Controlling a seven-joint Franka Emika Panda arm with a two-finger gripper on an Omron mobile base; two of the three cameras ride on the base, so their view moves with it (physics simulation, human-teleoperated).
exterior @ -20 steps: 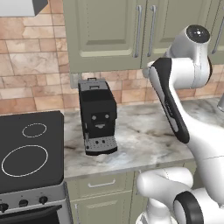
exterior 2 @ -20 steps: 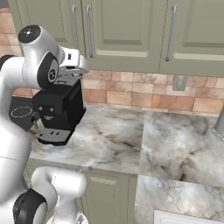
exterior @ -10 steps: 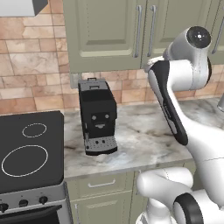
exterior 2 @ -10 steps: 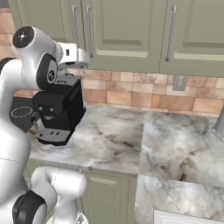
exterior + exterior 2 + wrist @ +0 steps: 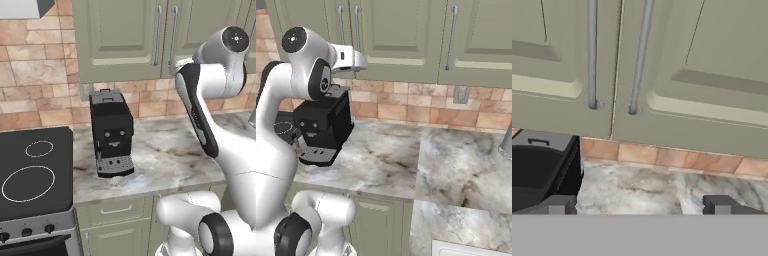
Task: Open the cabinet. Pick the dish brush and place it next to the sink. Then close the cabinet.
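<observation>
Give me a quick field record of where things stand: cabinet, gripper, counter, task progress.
cabinet: both doors shut, two vertical bar handles side by side at the centre seam
gripper: open, empty, facing the lower ends of the handles, touching neither
counter: marble top, black coffee machine standing on it beside the stove
progress: cabinet not yet opened

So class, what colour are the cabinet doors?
Sage green, clearest in the hand view: cabinet doors.
</observation>
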